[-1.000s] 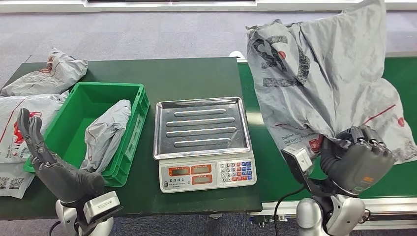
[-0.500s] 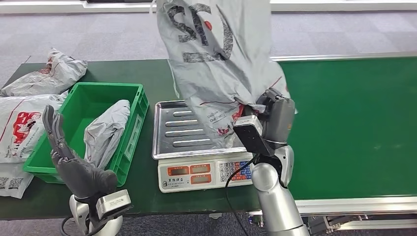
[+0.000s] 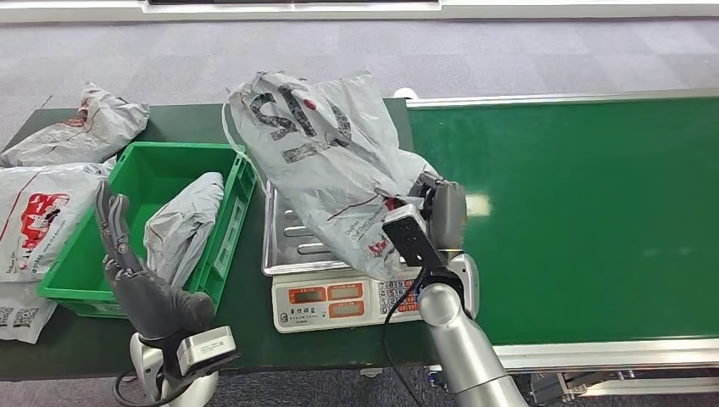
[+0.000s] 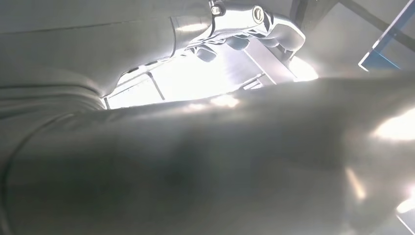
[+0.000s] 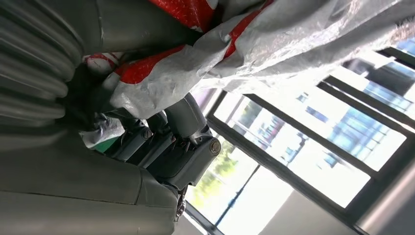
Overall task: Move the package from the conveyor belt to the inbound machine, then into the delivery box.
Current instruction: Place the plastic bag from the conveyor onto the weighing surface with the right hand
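Grey carpet runs behind the green conveyor belt (image 3: 585, 212), which the package (image 3: 326, 174) has already left: my right hand (image 3: 441, 212) grips its lower edge as it drapes over the scale's steel tray (image 3: 284, 246). Weighing looks underway; the green delivery box (image 3: 144, 182) is left. My left hand (image 3: 140, 284) waits open beside the box, where a grey parcel (image 3: 182, 229) crowds the space

I see a dark green table (image 3: 339, 127) carrying a green crate (image 3: 222, 254), a scale (image 3: 339, 298) and grey mailer bags (image 3: 76, 136) at its left end.
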### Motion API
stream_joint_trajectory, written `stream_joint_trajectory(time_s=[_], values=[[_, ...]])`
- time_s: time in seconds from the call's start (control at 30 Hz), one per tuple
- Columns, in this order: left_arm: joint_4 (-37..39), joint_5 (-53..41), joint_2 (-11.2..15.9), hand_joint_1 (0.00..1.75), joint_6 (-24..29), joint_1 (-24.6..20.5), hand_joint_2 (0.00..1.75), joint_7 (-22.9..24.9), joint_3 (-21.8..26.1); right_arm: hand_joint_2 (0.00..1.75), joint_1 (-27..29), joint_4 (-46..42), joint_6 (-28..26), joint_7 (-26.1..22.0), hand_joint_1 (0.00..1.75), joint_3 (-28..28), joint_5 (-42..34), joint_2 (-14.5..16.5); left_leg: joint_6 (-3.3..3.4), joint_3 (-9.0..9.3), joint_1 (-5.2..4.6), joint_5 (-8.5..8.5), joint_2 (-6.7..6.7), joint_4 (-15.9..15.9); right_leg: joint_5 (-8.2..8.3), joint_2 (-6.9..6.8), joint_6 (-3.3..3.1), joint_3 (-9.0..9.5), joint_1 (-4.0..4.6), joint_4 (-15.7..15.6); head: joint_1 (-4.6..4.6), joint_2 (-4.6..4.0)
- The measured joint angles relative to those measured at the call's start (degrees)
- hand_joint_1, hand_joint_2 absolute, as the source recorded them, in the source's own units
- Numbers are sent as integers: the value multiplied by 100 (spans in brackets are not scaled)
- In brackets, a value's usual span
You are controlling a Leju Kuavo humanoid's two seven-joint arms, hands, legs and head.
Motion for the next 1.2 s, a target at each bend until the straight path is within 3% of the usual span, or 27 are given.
stream_joint_trajectory(time_s=[0.1, 0.13, 0.17, 0.23, 0.27, 0.3, 0.5, 0.8, 0.93, 1.2], values=[[50, -18, 1, 0, 0, -15, 0, 17, -23, 175, 44, 282, 37, 63, 175, 0, 1, -9, 0, 0, 0, 0, 0, 0, 0, 1, 0, -1, 0, 0, 1, 0], [68, -27, 1, 0, 0, -19, 0, 28, -31, 175, 52, 375, 50, 110, 159, 0, 36, -15, 0, 0, 0, 0, 0, 0, 0, 1, 0, -1, 0, 0, 1, 0], [85, -33, 1, 0, 0, -23, 0, 42, -37, 175, 54, 469, 61, 190, 123, 0, 91, -22, 0, 0, 0, 0, 1, 0, 0, 1, 0, -1, 0, 0, 1, 0], [111, -54, 1, 0, 0, -26, 0, 75, -40, 175, 58, 649, 95, 460, 36, 0, 249, -40, 0, 0, 0, 0, 1, 0, 0, 2, 0, -1, 0, 0, 0, 0], [120, -69, 1, 0, 0, -28, 0, 91, -40, 175, 62, 721, 116, 604, 8, 0, 328, -49, 0, 0, 0, 0, 0, 0, 0, 2, 0, -1, 0, 1, 1, 0], [128, -92, 1, 0, 0, -30, 0, 111, -42, 175, 65, 788, 138, 743, 0, 0, 408, -58, 0, 0, 0, 0, 0, 0, 0, 1, 0, -1, 0, 0, 0, 0], [154, -204, 1, 0, 0, -38, 0, 246, -77, 175, 124, 1019, 249, 1119, 0, 0, 568, -107, 0, -1, 0, 0, 0, 0, 0, 1, 0, -2, 0, 0, 1, 1], [155, -164, 1, 0, 0, -42, 0, 217, -109, 175, 285, 966, 570, 894, 0, 0, 273, -178, 0, -1, 0, 0, 1, 0, 0, 2, 0, -3, 0, 0, 0, 0], [166, -52, 2, 0, 0, -49, 0, 172, -138, 0, 354, 840, 733, 670, 0, -2, 141, -192, 0, -1, 0, 0, 1, 0, 0, 2, 0, -3, 0, 0, 1, 0], [190, 90, 11, 0, 0, -61, 0, 174, -180, 0, 520, 398, 857, 393, 0, -2, -5, -193, 0, -2, 0, 0, 1, 0, 0, 2, 0, -3, 0, 0, 1, 0]])
